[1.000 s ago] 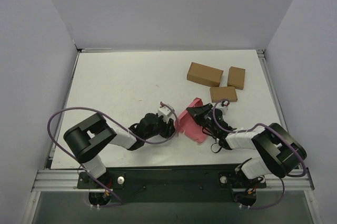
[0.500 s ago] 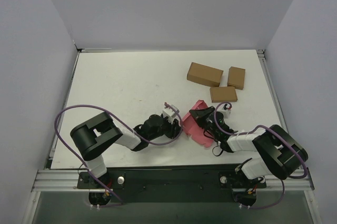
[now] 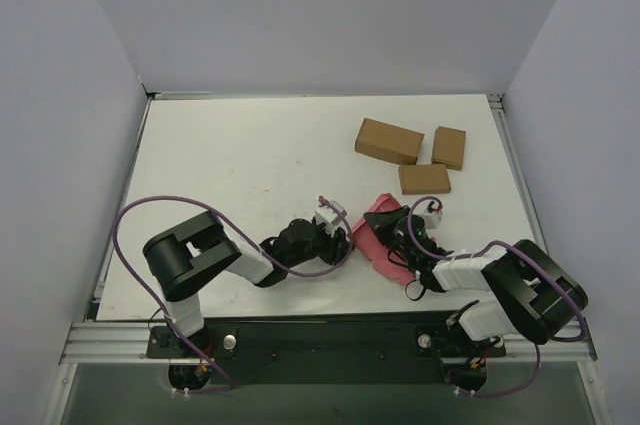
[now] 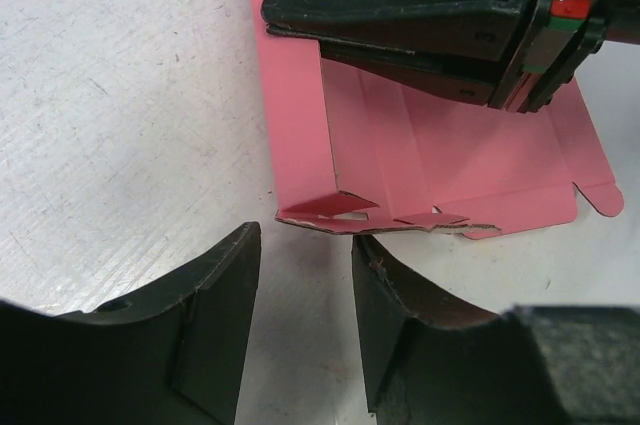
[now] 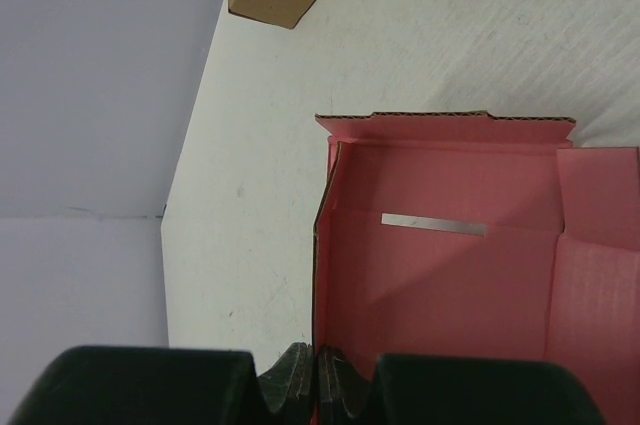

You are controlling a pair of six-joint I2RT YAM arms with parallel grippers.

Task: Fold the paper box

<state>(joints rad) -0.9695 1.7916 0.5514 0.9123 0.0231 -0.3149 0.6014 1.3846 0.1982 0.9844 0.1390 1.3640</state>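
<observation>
Left pincer [image 4: 305, 285] has crept right across tabletop [image 3: 230, 165]. Now half-open, empty, with tabbed edge of paper box [image 4: 440, 160] just ahead of its gap. Right pincer [image 5: 316, 375] clamped on box's side wall. Box sits near-centre, between my arms. I judge flap grab comes next.

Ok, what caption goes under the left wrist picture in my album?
Left jaws open at the notched end of the pink paper box, right jaws shut on its edge.

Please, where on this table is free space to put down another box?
Bare: the far-left part of the table, bordered by the left wall, the brown boxes and the left gripper. Crowded: the near middle, where the left gripper and right gripper meet at the paper box.
</observation>
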